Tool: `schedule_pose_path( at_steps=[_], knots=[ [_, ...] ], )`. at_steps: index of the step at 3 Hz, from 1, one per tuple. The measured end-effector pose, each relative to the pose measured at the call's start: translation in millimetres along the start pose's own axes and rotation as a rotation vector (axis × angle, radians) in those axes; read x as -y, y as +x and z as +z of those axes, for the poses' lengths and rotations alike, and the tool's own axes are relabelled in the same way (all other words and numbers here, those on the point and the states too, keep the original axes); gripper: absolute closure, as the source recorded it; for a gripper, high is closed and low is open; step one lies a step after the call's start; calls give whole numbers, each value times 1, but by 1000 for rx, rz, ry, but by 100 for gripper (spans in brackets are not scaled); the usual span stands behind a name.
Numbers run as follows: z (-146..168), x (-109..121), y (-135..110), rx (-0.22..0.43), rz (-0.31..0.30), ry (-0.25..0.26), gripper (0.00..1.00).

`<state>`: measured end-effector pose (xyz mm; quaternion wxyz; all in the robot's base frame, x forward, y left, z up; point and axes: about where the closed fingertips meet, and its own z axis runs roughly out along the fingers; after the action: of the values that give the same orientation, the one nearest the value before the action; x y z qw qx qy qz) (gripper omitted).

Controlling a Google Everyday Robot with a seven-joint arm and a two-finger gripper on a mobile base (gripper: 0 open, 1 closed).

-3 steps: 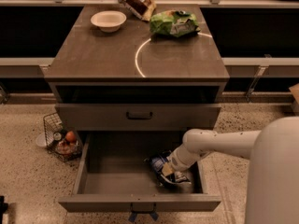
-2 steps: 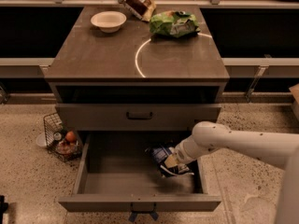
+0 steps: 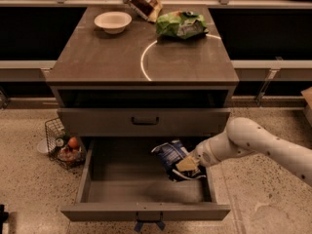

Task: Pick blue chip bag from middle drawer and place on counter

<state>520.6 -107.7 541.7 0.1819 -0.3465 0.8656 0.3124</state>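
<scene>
The blue chip bag (image 3: 171,156), crumpled dark blue and white, hangs above the right half of the open middle drawer (image 3: 144,191), lifted off its floor. My gripper (image 3: 189,165) is shut on the bag's lower right side, and my white arm reaches in from the right. The drawer has a small blue strap (image 3: 149,225) at its front handle. The counter (image 3: 112,57) is the grey-brown top above, marked with a thin white curved line.
On the counter stand a white bowl (image 3: 112,21), a green crinkled bag (image 3: 182,24) and a brown-red bag (image 3: 141,0) at the back. A closed drawer with a dark bar handle (image 3: 145,121) sits above the open one. A wire basket (image 3: 64,145) stands on the floor at left.
The gripper has lifted the blue chip bag off the drawer floor and moved it up. The arm has risen.
</scene>
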Motion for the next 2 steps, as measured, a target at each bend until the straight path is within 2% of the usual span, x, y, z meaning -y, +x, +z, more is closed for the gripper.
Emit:
schedule_pose_path(
  at_steps=[1, 2],
  knots=[
    [-51, -33, -17, 109, -128, -126, 100],
    [-60, -48, -13, 109, -240, -176, 100]
  ],
)
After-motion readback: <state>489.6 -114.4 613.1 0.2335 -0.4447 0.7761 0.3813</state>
